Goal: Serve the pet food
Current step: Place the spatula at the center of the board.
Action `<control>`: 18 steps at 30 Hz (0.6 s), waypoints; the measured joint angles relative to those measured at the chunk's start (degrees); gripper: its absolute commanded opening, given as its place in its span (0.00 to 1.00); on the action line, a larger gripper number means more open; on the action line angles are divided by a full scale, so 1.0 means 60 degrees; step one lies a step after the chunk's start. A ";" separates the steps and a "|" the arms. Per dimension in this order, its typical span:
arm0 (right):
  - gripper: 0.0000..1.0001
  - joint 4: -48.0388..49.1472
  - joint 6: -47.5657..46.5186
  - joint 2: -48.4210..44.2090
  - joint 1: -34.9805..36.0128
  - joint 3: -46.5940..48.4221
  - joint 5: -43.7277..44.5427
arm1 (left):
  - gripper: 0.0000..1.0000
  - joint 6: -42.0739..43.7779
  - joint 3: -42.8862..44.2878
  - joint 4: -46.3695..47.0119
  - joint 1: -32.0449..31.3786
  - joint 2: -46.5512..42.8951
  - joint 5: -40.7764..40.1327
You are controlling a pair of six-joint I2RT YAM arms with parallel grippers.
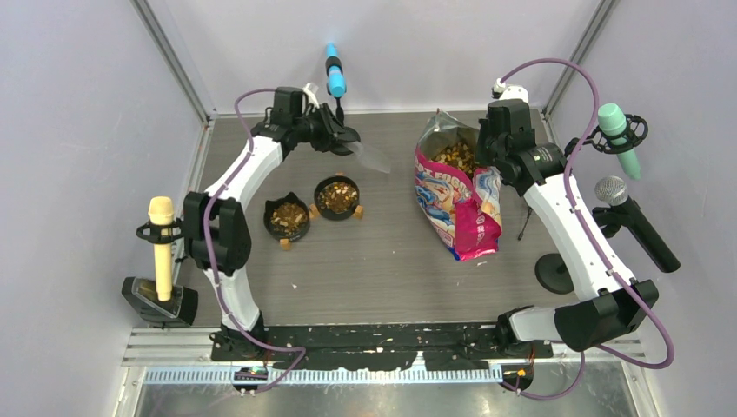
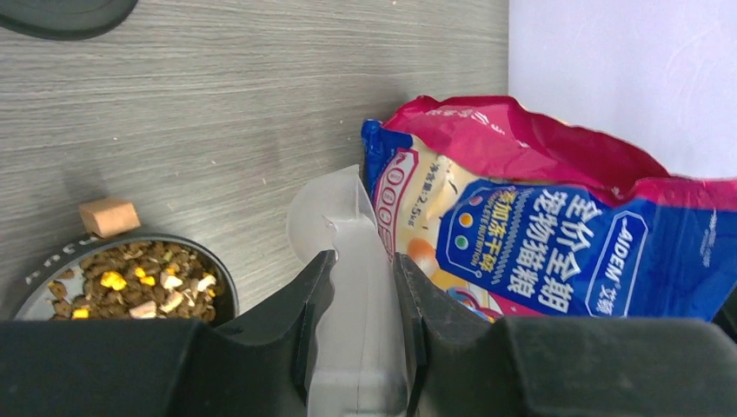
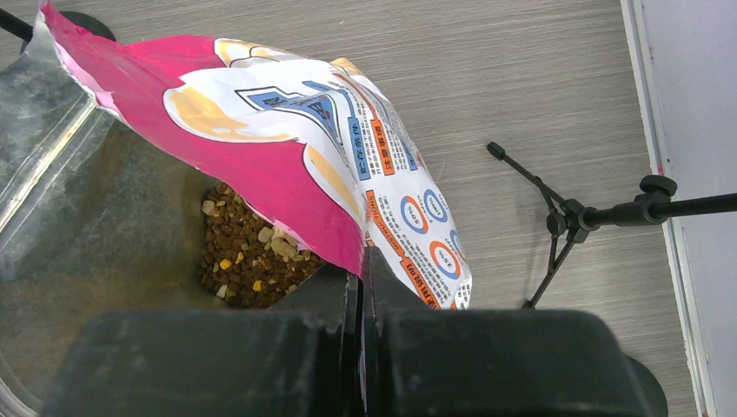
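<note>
**Scoop gripped at left, bag rim pinched at right, kibble in bowls and bag**

Top external view: the left claw (image 1: 345,139) is seen closed on the handle of a translucent scoop (image 1: 372,158), which is held above the grey desk (image 1: 391,261), between the bowls and the bag. Pet food (image 1: 337,196) is seen in the right black bowl (image 1: 336,215) and in the left black bowl (image 1: 288,237) just beside it; both stand below the scoop in this view. More kibble lies inside the open pink, white and blue bag (image 1: 461,208), at the far right of the desk. The right claw (image 1: 487,161) is placed at the bag's open top.

Left wrist view: the left claw (image 2: 361,261) is partly closed, and the scoop (image 2: 335,213) is clamped between its two fingers. The pet food (image 2: 130,282) is shown in one black bowl (image 2: 224,282) at lower left. The bag (image 2: 556,243) lies to the right, beyond the scoop.

Right wrist view: the right claw (image 3: 363,274) is fully closed, with the pink rim of the bag (image 3: 287,165) pinched between the fingers. The pet food (image 3: 248,261) is visible in the bag's mouth. A black microphone stand (image 3: 561,221) rests on the desk (image 3: 521,87) at right.
</note>
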 measured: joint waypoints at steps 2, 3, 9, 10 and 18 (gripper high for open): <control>0.05 0.0000 0.0000 0.0000 0.0000 0.0000 -0.0040 | 0.04 -0.0266 -0.0033 0.0346 0.0353 0.0382 0.0514; 0.05 0.0000 0.0004 0.0000 0.0000 0.0000 -0.0062 | 0.05 -0.0364 -0.0098 0.0554 0.0546 0.0543 0.0725; 0.05 0.0000 0.0000 0.0000 0.0000 0.0000 -0.0095 | 0.06 -0.0590 -0.0211 0.0845 0.1475 0.1195 0.1253; 0.05 0.0000 0.0004 0.0000 0.0000 0.0000 -0.0098 | 0.06 -0.0608 -0.0211 0.0871 0.1566 0.1271 0.1297; 0.05 0.0000 0.0004 0.0000 0.0000 0.0000 -0.0098 | 0.06 -0.0834 0.0284 0.0976 0.1949 0.2444 0.1716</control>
